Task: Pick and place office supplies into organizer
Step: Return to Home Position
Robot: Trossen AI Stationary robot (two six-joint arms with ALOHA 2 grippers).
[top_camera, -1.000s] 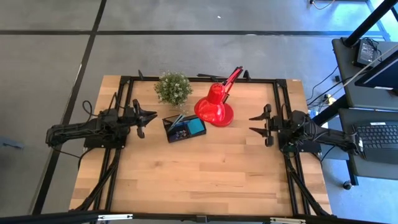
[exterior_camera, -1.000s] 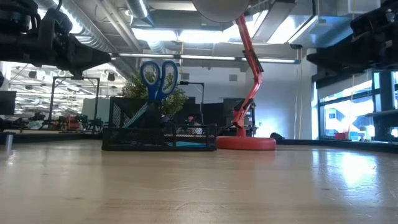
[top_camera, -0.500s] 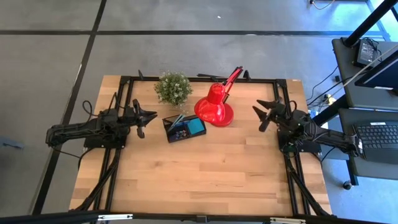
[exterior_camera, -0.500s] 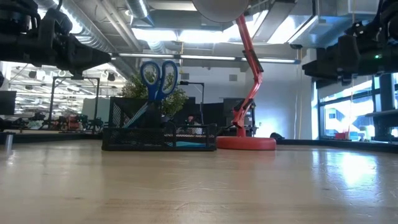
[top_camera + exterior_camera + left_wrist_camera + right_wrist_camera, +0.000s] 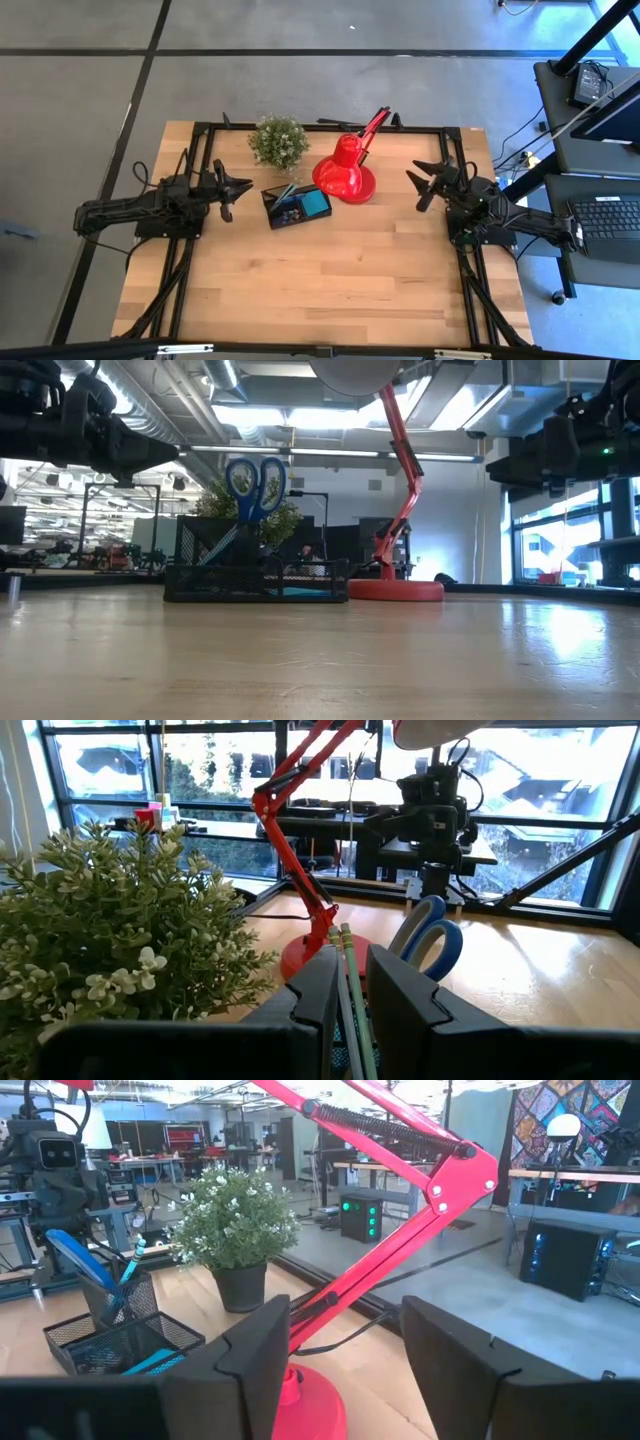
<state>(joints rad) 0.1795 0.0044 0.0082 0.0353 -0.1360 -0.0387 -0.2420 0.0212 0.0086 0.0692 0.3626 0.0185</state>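
Observation:
The black mesh organizer (image 5: 293, 208) stands at the table's middle, in front of the plant and left of the lamp. Blue-handled scissors (image 5: 255, 485) stand upright in its cup with green pencils (image 5: 350, 970), handles up. A blue sticky-note pad (image 5: 316, 203) lies in its tray. My left gripper (image 5: 236, 196) hovers level at the left, pointing at the organizer, its fingers a narrow gap apart and holding nothing (image 5: 352, 1010). At the right, my right gripper (image 5: 420, 185) hovers level and partly open, aimed at the lamp's base (image 5: 345, 1370).
A red desk lamp (image 5: 345, 170) stands right of the organizer, its arm (image 5: 400, 1230) leaning toward the far edge. A small potted plant (image 5: 278, 140) stands behind the organizer. Black frame rails (image 5: 320, 127) border the table. Bare wood (image 5: 320, 280) fills the near half.
My right gripper has swung at the wrist from pointing at the table's left edge to pointing slantwise toward the far edge and the lamp, staying open. The left arm and the organizer have kept still.

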